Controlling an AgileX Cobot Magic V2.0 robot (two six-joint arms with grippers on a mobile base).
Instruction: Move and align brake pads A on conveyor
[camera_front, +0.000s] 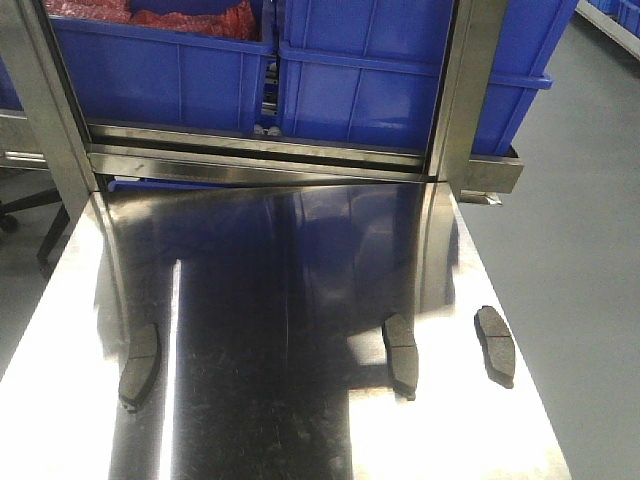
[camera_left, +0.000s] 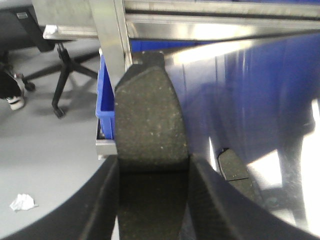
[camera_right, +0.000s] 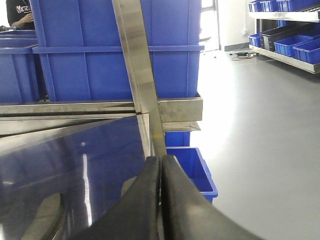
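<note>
Left wrist-mounted cam shows the left fingers (camera_left: 102, 205) shut tight on one brake pad (camera_left: 150, 125). They press on its two long sides, so the grainy face looks up at the cam. That grip prob stops the pad from slipping or turning. This brake pad is up in the air, off the steel worktop (camera_left: 280, 100), and its far end points toward the blue bins (camera_left: 105, 115). Another pad (camera_left: 232, 167) lies flat on the worktop, lower down and nearer to the bins.

Exterior front-facing cam shows 3 pads lying flat on the worktop, all well apart from the blue bins (camera_front: 300, 80) at the back. The left pad (camera_front: 140, 365) is in front of the bins' left end. The mid pad (camera_front: 401, 355) and the right pad (camera_front: 495, 345) are in front of the bins' right end, near each other but not touching. They don't sit in a neat row; each one tilts its own way.

Right wrist-mounted cam shows the right fingers (camera_right: 147, 200) pressed together w/ nothing between them. They face the blue bins (camera_right: 115, 50) from the right end, up off the worktop. That arm looks like it is just waiting, out of the way.

No cam shows the conveyor, so nobody can tell how near it is. With 3 pads on steel and 1 in the air, the job looks far from done. The next move is prob to carry the brake pad to the belt and set it down flat and straight.
</note>
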